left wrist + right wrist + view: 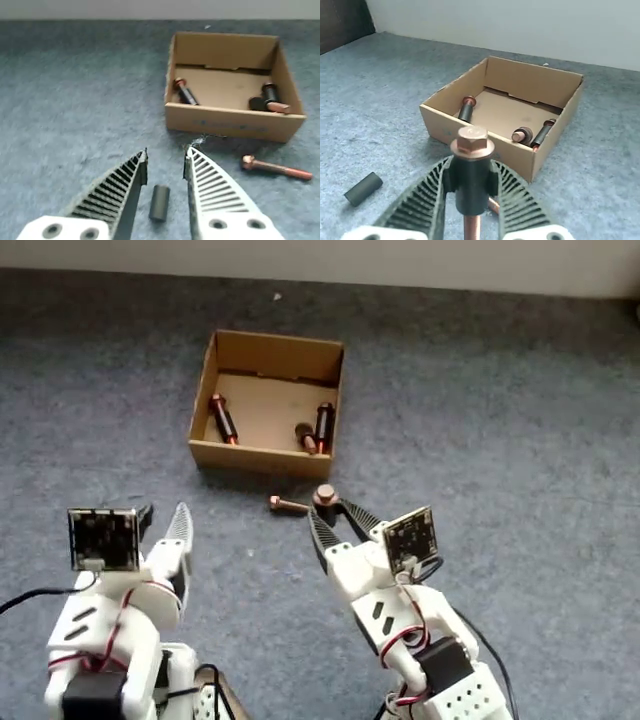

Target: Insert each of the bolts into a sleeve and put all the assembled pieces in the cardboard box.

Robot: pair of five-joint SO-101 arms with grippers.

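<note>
The right gripper [330, 510] is clamped on a sleeved bolt [325, 495], copper head up, just outside the near wall of the cardboard box [205, 390] in the high view. A loose bolt [288, 504] lies beside it on the grey, felt-like carpet [520, 440]. Three assembled pieces [222, 418] lie in the box, one along one side wall and two by the opposite wall. The left gripper [163, 522] sits farther from the box.

In the left wrist view, that gripper's ribbed, tapering fingers [215, 190] stand moderately apart. A short matt black loose sleeve [159, 202] lies on the carpet in the gap between them.

The right wrist view gives the held piece closely. A smooth black sleeve [470, 187] is pinched between ribbed fingers [427, 205], with a flanged hex head [472, 142] above it and bare copper shank below. The box's plain brown walls stand just beyond.
</note>
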